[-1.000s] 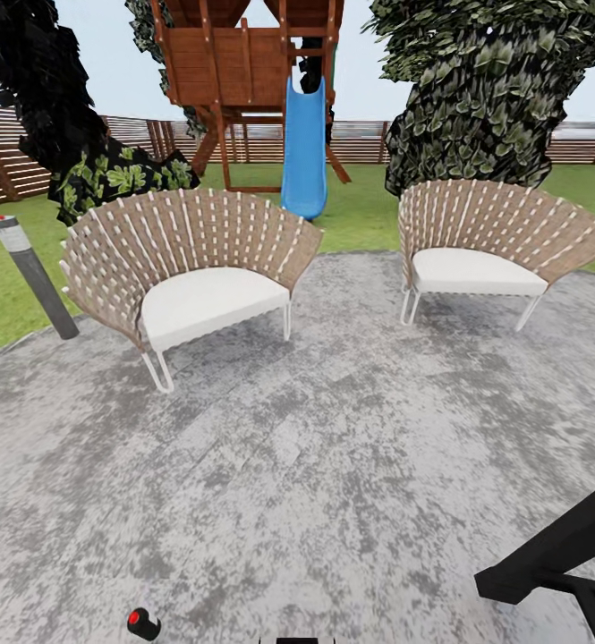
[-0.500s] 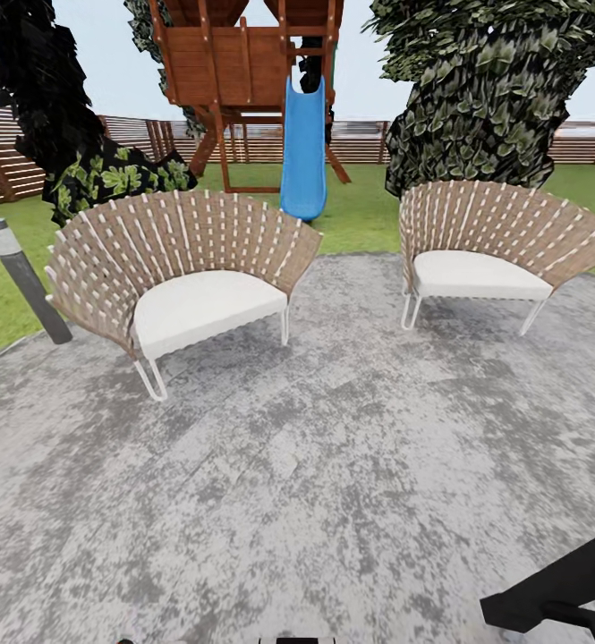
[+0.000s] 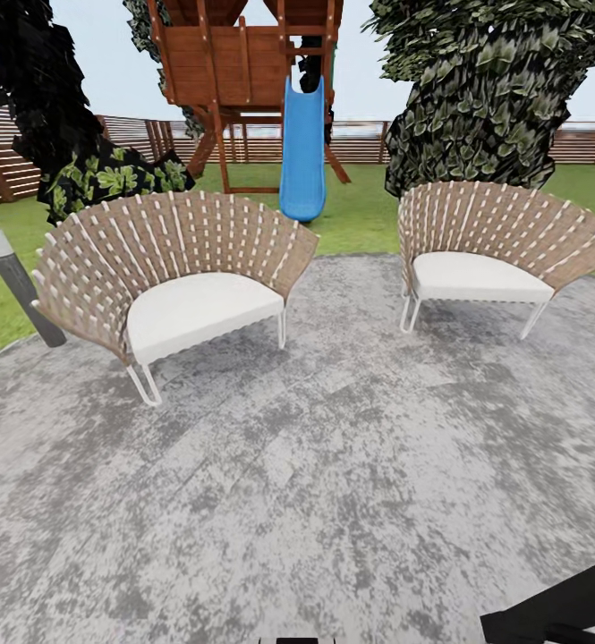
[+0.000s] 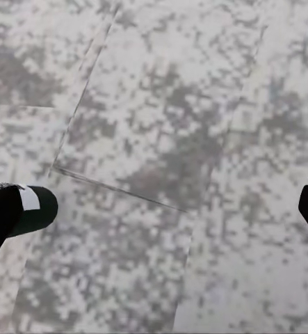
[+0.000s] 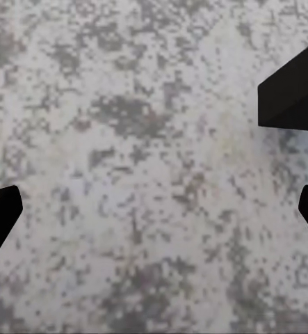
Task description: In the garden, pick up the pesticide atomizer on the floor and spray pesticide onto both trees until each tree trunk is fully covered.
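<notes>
Paving lies under both sets of spread, empty fingers; I see what is likely the sprayer beside the left gripper's left finger, and two chairs at twelve o'clock before the lawn.

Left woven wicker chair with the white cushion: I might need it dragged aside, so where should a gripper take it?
Probably its thin white wire front leg, approached from the paved near side; the fanned woven backrest and white cushion look too broad to pinch.
</notes>
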